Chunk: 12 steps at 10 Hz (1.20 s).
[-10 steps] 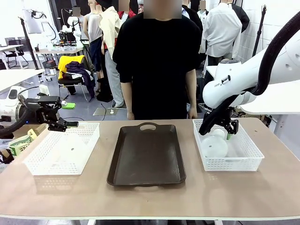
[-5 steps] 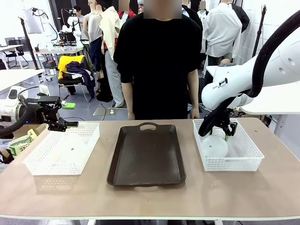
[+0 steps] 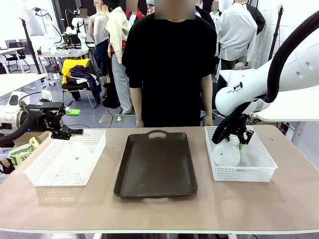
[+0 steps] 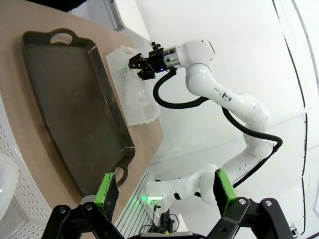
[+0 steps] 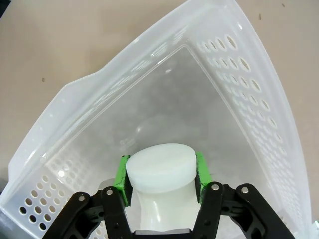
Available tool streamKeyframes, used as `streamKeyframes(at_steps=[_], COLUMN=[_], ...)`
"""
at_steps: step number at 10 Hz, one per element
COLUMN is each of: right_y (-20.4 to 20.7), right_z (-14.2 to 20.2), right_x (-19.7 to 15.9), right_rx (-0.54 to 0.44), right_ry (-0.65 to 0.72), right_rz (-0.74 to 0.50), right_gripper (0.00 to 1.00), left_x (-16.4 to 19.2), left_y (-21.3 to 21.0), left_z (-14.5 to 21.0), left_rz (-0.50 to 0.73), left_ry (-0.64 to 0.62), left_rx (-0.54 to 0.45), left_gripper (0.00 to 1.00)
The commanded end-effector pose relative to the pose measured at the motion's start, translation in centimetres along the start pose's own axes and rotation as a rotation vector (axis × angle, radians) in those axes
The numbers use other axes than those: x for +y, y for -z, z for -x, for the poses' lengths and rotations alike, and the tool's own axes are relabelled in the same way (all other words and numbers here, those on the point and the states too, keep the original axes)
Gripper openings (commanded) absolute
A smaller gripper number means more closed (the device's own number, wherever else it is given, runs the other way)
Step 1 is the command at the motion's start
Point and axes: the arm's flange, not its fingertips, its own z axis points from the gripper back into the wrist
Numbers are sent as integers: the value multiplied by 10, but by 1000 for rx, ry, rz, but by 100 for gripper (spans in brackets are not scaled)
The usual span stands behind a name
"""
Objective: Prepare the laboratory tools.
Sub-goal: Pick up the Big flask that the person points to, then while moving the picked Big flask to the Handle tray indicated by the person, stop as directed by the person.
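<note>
Fingers of R gripper [image 5: 160, 175] are clamped on the neck of a frosted conical flask [image 5: 159, 167]. Green pads [image 5: 121, 178] sit tight on both sides, just under its flat round top. In R wrist view that top end points up-pic, away from the palm. Neck runs back toward the bottom edge and widens there, but the body is hidden under the black finger mounts.

Front view: R gripper [image 3: 242, 135] sits inside the R mesh basket [image 3: 244, 173] at the counter's [image 3: 159, 211] R side. Flask [image 3: 226, 153] has its wide round base toward the camera and neck pointing to the far side, so long axis is approx level. Whether it rests on the basket floor or hangs clear: can't tell, mesh wall covers it. Flask is toward the basket's L end.

L gripper [image 3: 64, 132] hangs at the far L corner of the L mesh basket [image 3: 60, 180], fingers spread wide w/ nothing btwn them. L wrist view shows both its green pads well apart. Pale rounded shape [image 4: 5, 174] in the near basket there is cut off by pic edge, too little to name.

Dark brown tray [image 3: 155, 164] lies mid-counter btwn the baskets, handle cutout toward the person [image 3: 169, 64] standing at the far side.
</note>
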Motion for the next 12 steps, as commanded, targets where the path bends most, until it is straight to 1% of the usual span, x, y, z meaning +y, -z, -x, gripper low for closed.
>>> streamKeyframes(at_steps=[1,2,3,12], right_y=[2,3,0,0], right_z=[-3,-1,0,0], right_x=[4,2,-1,-1], right_rx=[13,26,2,2], right_ry=[-4,6,1,1], right_rz=[22,32,4,4], right_gripper=[0,0,0,0], left_x=[-2,-2,-2,-2], left_y=[-2,-2,-2,-2], left_z=[0,0,0,0], left_rz=[0,0,0,0], left_ry=[5,5,5,5], left_rx=[2,2,2,2], left_gripper=[100,100,100,100])
